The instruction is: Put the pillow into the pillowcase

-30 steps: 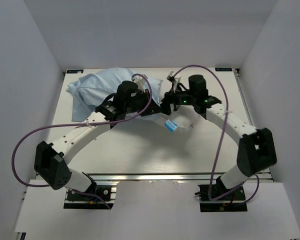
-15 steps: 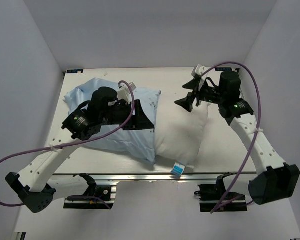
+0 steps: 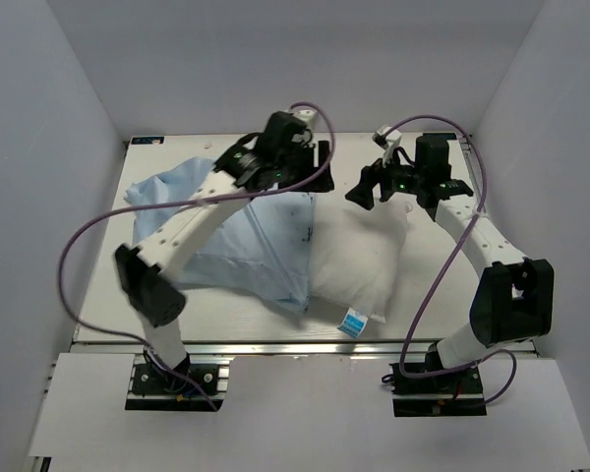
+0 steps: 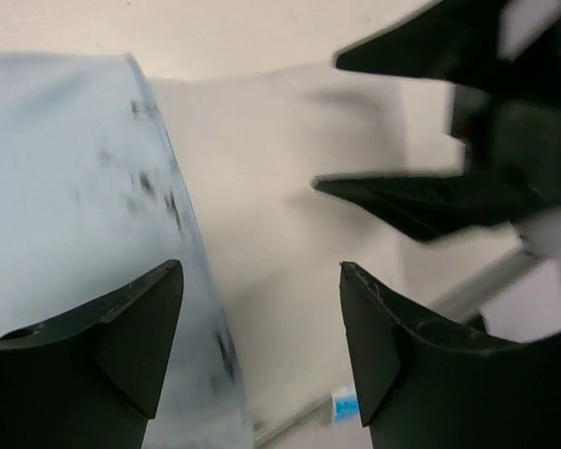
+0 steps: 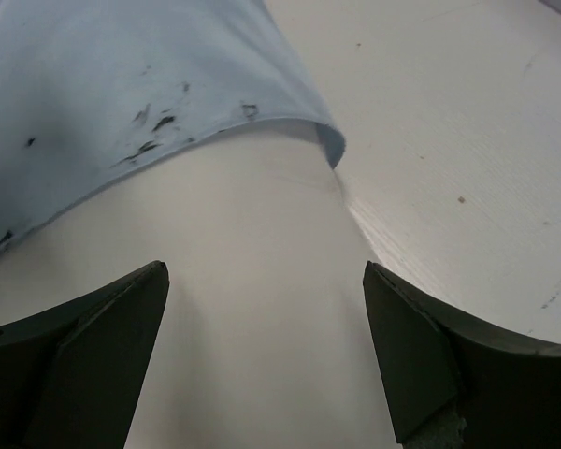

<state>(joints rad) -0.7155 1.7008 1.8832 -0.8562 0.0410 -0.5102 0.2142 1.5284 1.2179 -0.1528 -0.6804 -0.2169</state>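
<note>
The white pillow [image 3: 359,258] lies right of the table's middle, its left part covered by the light-blue pillowcase [image 3: 226,231]. My left gripper [image 3: 313,162] hovers open over the far end of the pillowcase's edge. In the left wrist view the gripper [image 4: 262,313] has pillowcase [image 4: 65,187] and pillow [image 4: 280,187] below it and nothing between its fingers. My right gripper [image 3: 360,193] hangs open over the pillow's far end. In its own view the gripper [image 5: 266,313] frames bare pillow [image 5: 252,281], with the pillowcase's dark-flecked rim [image 5: 122,84] beyond.
A small blue-and-white tag [image 3: 352,324] sticks out at the pillow's near corner, close to the table's front rail [image 3: 275,344]. White walls close in the table [image 3: 433,285] on three sides. The two grippers are close together at the far middle.
My left gripper has opened and shifted slightly toward the table's far side. The right gripper shifted right, staying open. The pillow lies flat now.
</note>
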